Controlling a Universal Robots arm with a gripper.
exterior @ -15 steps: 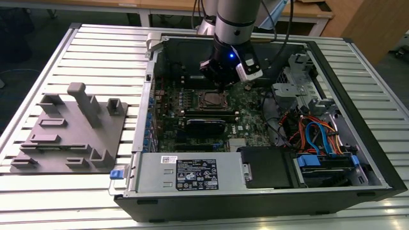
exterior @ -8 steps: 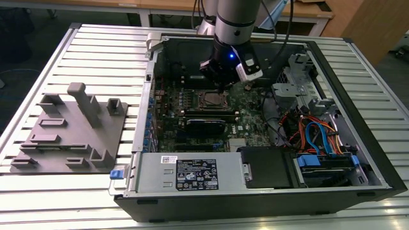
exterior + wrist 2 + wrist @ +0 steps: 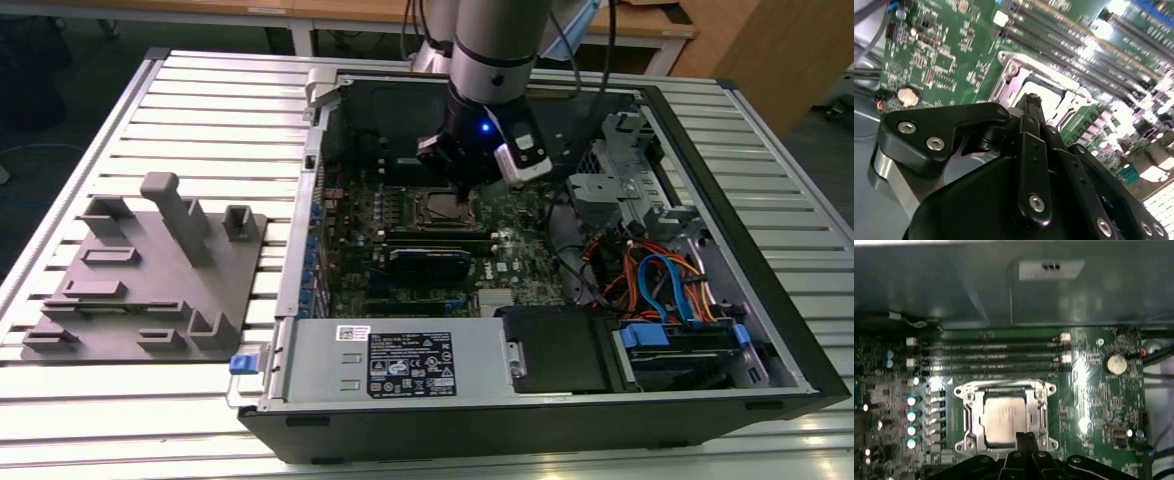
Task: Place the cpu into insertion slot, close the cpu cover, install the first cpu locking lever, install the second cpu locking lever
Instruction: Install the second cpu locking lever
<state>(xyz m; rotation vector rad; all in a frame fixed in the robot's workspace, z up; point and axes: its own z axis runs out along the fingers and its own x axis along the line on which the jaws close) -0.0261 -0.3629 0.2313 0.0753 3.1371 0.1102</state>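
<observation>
Inside the open computer case (image 3: pixel 747 300): one motherboard (image 3: pixel 521 235) lies flat, with one robot arm (image 3: pixel 494 40) reaching down over it.
Gripper position: the gripper (image 3: pixel 1026 437) hangs just above the near edge of the insertion slot (image 3: pixel 966 415) in the first wrist view; in the exterior view the gripper (image 3: pixel 461 190) sits over the same socket, toward the far side of the board.
Gripper state: the two black fingers (image 3: pixel 1021 440) meet at their tips with no gap showing between them, clenched on nothing that can be made out; in the second wrist view the fingers (image 3: pixel 1034 107) point down at the socket frame.
Cpu: one cpu (image 3: pixel 1004 417), pale silver face up, sits squarely within the socket, directly beyond the fingertips and just beside them.
Cpu cover: one silvery frame, the cpu cover (image 3: pixel 1041 407), lies flat around the chip, its square window showing the chip's face; whether it is latched cannot be told.
Memory slots: four long narrow memory slots (image 3: pixel 994 360) run side by side, on the far side of the socket from the gripper.
Coin cell: one round coin cell (image 3: pixel 1115 363) sits well apart from the socket, past the slot ends.
Outside the case: one grey fixture plate (image 3: pixel 147 275) with upright blocks rests on the slatted table (image 3: pixel 200 90), to the exterior view's left.
Case front: one labelled metal box (image 3: pixel 400 365) and a bundle of blue and orange cables (image 3: pixel 667 285) toward the exterior view's right.
</observation>
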